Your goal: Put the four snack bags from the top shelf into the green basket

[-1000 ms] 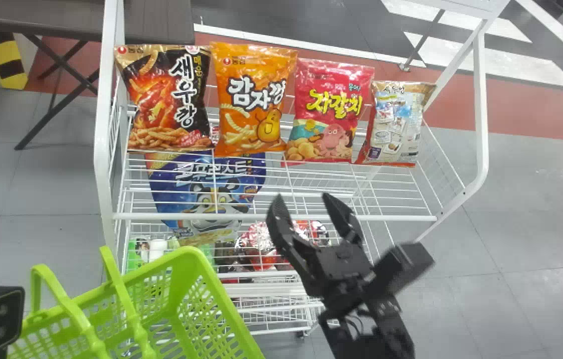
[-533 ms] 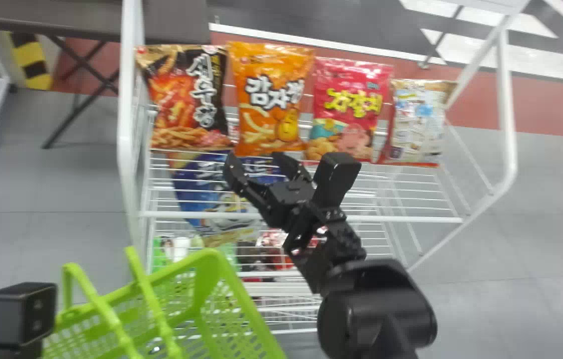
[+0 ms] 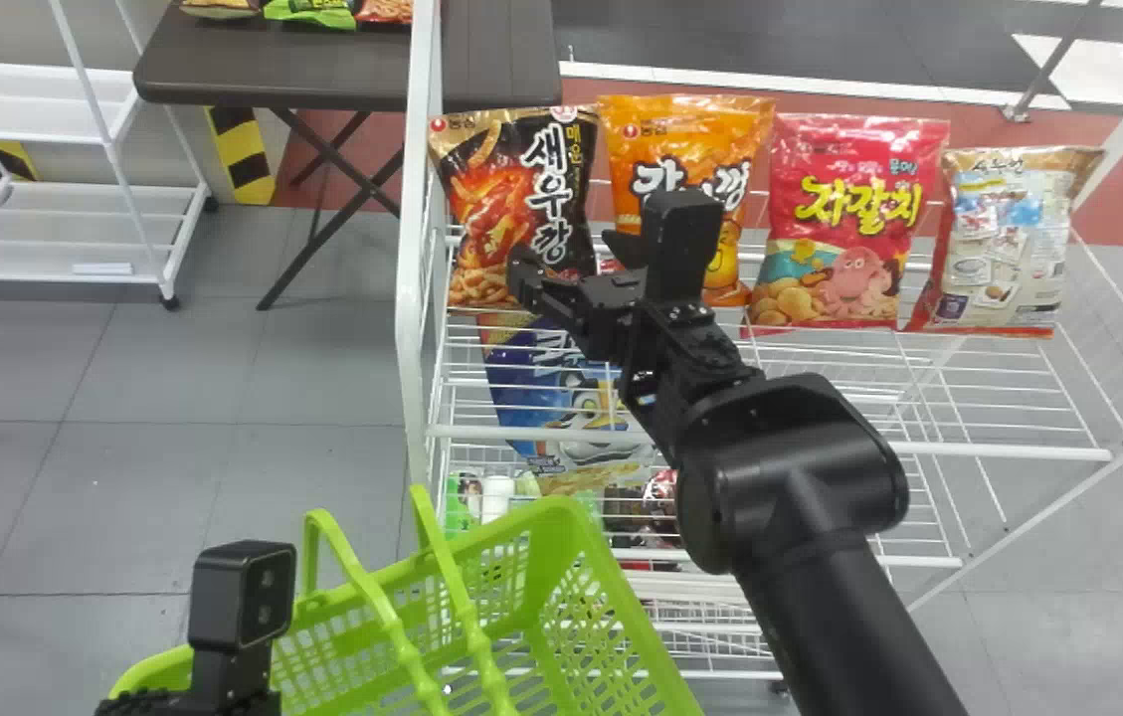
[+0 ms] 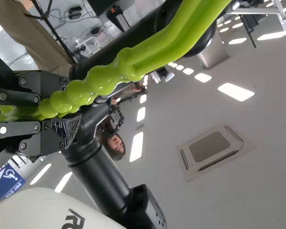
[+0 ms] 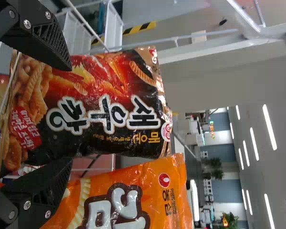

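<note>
My right gripper (image 3: 569,261) is at the black snack bag (image 3: 511,179), its 2 fingers spread apart with 1 toward each side of the bag's lower part, clenching nothing; whether they touch it, I cannot tell. That bag stands leftmost of 4 on the top shelf (image 3: 999,450); to its right come the orange bag (image 3: 680,139), the pink bag (image 3: 849,189) and the beige bag (image 3: 1009,219). My left gripper (image 3: 233,686) has its fingers clenched on the handle (image 4: 105,78) of the green basket (image 3: 621,587).
</note>
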Robot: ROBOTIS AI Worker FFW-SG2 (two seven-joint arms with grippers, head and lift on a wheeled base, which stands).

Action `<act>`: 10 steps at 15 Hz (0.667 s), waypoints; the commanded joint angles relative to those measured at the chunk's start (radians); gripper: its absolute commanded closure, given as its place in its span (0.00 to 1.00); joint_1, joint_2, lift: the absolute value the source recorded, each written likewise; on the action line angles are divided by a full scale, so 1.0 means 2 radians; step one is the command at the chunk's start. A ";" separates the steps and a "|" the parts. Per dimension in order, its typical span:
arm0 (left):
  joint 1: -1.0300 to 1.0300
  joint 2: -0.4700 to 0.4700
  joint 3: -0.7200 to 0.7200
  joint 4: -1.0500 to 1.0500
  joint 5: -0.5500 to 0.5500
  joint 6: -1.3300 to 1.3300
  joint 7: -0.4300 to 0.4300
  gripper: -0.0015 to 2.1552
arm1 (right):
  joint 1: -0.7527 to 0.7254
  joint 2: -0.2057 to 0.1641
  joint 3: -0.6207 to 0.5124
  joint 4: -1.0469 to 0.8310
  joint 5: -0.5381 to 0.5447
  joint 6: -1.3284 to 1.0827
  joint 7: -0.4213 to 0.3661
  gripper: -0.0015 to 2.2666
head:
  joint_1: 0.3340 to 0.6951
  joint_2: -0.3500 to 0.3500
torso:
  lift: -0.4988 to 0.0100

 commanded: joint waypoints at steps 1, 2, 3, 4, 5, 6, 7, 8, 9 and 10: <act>-0.003 0.000 0.003 0.008 0.002 0.000 -0.005 1.00 | -0.044 0.000 0.021 0.065 0.018 0.000 -0.003 0.08 | 1.00 0.36 | 0.98; -0.004 0.000 0.004 0.010 0.003 0.000 -0.005 1.00 | -0.055 0.000 0.026 0.081 0.019 0.000 -0.002 0.15 | 1.00 0.38 | 0.98; -0.004 0.000 0.008 0.011 0.004 0.000 -0.005 1.00 | -0.062 0.000 0.029 0.088 0.019 0.000 0.005 0.27 | 1.00 0.39 | 0.98; -0.004 0.000 0.011 0.014 0.004 0.000 -0.005 1.00 | -0.066 0.000 0.033 0.092 0.019 0.000 0.008 0.44 | 1.00 0.39 | 0.98; -0.004 0.000 0.011 0.015 0.004 0.000 -0.005 1.00 | -0.071 0.000 0.033 0.097 0.019 0.001 0.010 0.70 | 1.00 0.41 | 0.98; -0.004 0.000 0.011 0.015 0.005 0.000 -0.005 1.00 | -0.074 0.000 0.033 0.097 0.019 0.004 0.008 0.89 | 1.00 0.42 | 0.98; -0.004 0.000 0.011 0.015 0.005 0.000 -0.005 1.00 | -0.074 0.000 0.033 0.097 0.020 0.004 0.008 0.97 | 1.00 0.43 | 0.98; -0.004 0.000 0.012 0.015 0.005 0.000 -0.005 1.00 | -0.073 0.000 0.034 0.096 0.022 0.004 0.008 0.99 | 1.00 0.43 | 0.98; -0.005 0.000 0.014 0.015 0.005 0.000 -0.005 1.00 | -0.066 0.000 0.033 0.090 0.023 0.003 0.009 0.99 | 1.00 0.43 | 0.98; -0.004 0.000 0.014 0.015 0.006 0.000 -0.005 1.00 | -0.056 0.000 0.031 0.080 0.023 0.001 0.010 0.99 | 1.00 0.43 | 0.98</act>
